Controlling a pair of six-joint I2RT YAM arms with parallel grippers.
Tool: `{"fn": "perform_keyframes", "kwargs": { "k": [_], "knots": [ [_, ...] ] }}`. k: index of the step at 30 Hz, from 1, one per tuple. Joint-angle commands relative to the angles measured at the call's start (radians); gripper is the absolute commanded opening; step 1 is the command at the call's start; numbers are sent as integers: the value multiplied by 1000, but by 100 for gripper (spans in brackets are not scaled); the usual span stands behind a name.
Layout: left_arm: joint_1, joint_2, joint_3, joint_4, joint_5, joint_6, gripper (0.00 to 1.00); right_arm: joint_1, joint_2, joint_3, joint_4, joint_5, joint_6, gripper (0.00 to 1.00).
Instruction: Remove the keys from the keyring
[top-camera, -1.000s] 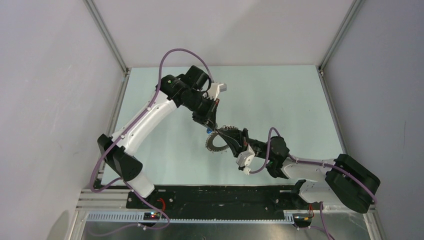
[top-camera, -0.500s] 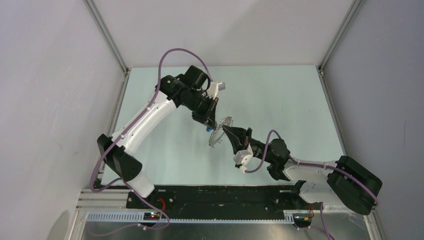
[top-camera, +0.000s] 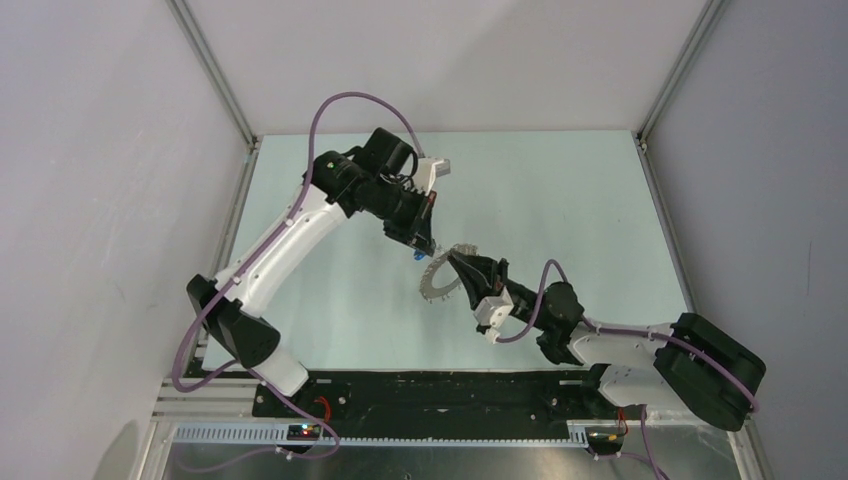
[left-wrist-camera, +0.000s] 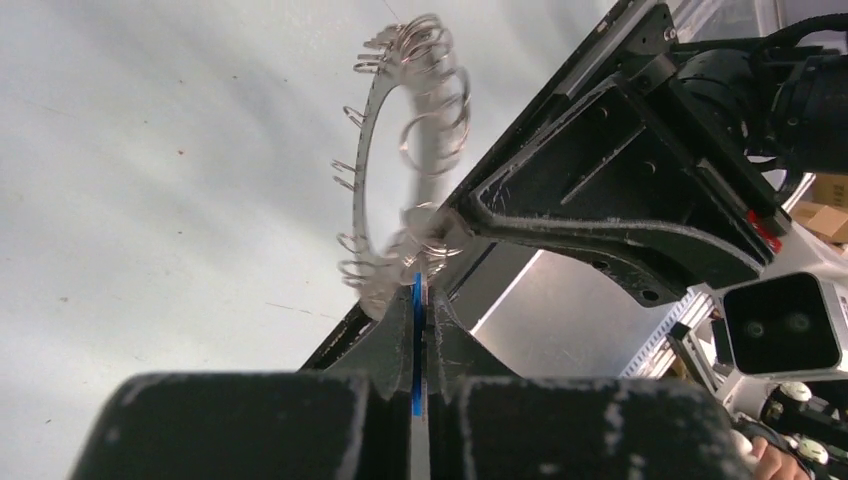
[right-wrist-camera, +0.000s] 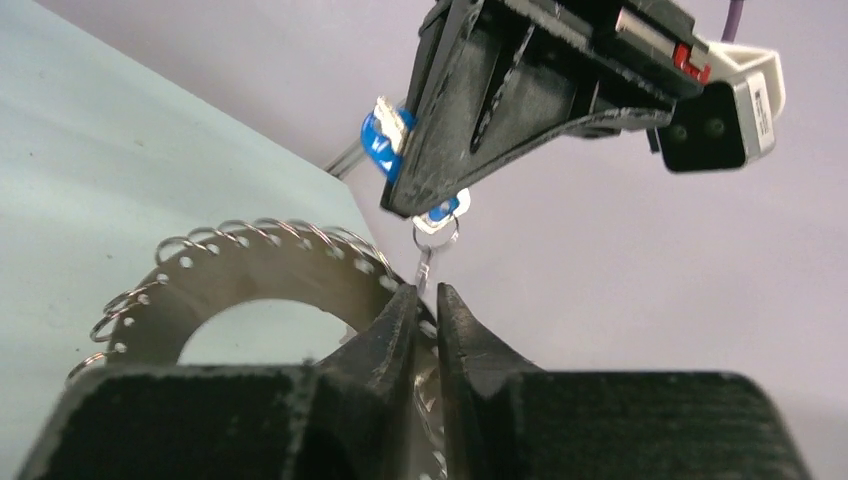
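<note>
Silver-grey flat metal keyring (top-camera: 430, 291), a thin hoop: stands tilted on edge just above the middle of the pale green worktop (top-camera: 560, 200), a touch toward 6 o'clock. Carries a fringe of small silver-grey metal split rings (right-wrist-camera: 232, 229), thin wire loops by the look of them, all round its rim. Left claw (left-wrist-camera: 417, 290): points in from 11 o'clock of the hoop, clamps fully shut on a small blue-and-silver piece (right-wrist-camera: 378, 143); dangles a small silver split ring (right-wrist-camera: 437, 226) just below its tip. Right claw (right-wrist-camera: 427, 292): reaches in from 4 o'clock, sits at the hoop's rim almost closed, only a thin slit between the fingers, a thin wire running down into it. Cannot tell whether gripped or merely touched.
</note>
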Motion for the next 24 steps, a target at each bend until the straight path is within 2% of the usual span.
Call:
{"fn": "perform_keyframes", "kwargs": {
  "k": [1,2,5,11,14,18,24],
  "knots": [
    [15,-87,62,36,-68,25,0,1,22,-34,107,23,110,29],
    [12,-91,66,42,-79,31,0,1,24,-35,124,10,126,34],
    [-15,-91,69,48,-150,70,0,-3,3,-38,123,-8,228,36],
    [-81,-75,66,49,-320,128,0,-103,-93,15,-67,-102,550,38],
    [-102,-62,68,51,-393,141,0,-144,-127,40,-105,-166,690,40],
    [-119,-62,64,78,-479,152,0,-183,-151,72,-155,-172,854,46],
    [-148,-118,5,184,-554,183,0,-189,-167,96,-248,-145,942,51]
  ]
}}
